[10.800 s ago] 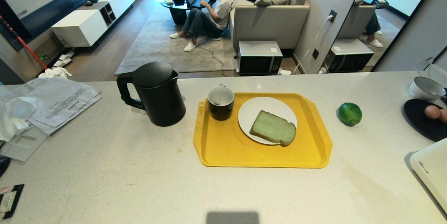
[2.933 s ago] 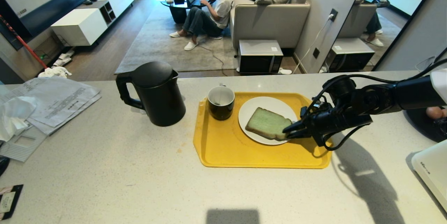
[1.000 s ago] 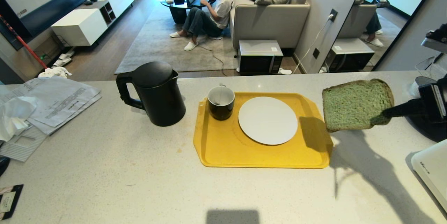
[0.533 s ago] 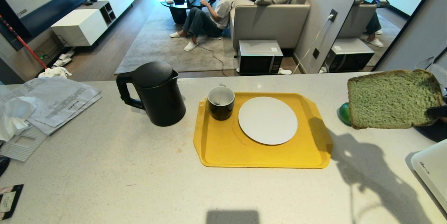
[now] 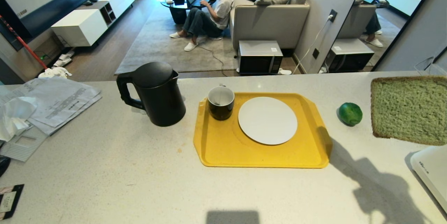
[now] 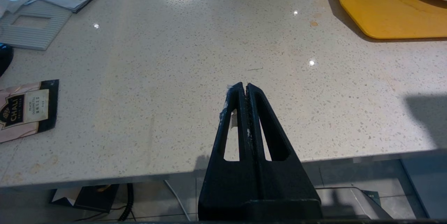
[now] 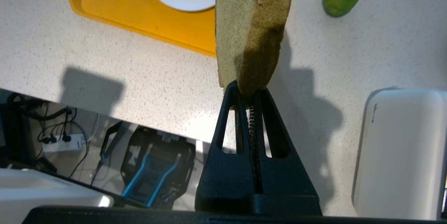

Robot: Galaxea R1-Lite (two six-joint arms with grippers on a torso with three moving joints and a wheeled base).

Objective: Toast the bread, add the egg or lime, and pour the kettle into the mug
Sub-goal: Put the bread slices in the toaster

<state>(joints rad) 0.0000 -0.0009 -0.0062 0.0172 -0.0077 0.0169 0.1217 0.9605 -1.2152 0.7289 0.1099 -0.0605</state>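
The bread (image 5: 408, 110) has swung right off the plate (image 5: 268, 120) (fingers (image 7: 244, 93) clamped on its edge); keep it upright toward the toaster (image 5: 431, 171).

Counts: 1 bread (image 5: 408, 110) slice, 1 lime (image 5: 350, 113), 1 kettle (image 5: 157, 94), 1 mug (image 5: 220, 102), 1 white plate (image 5: 268, 120), 1 yellow tray (image 5: 227, 147), 1 white appliance (image 5: 431, 170), 2 grippers: left gripper (image 6: 245, 89), right gripper (image 7: 248, 93); 1 person (image 5: 209, 11) in the background
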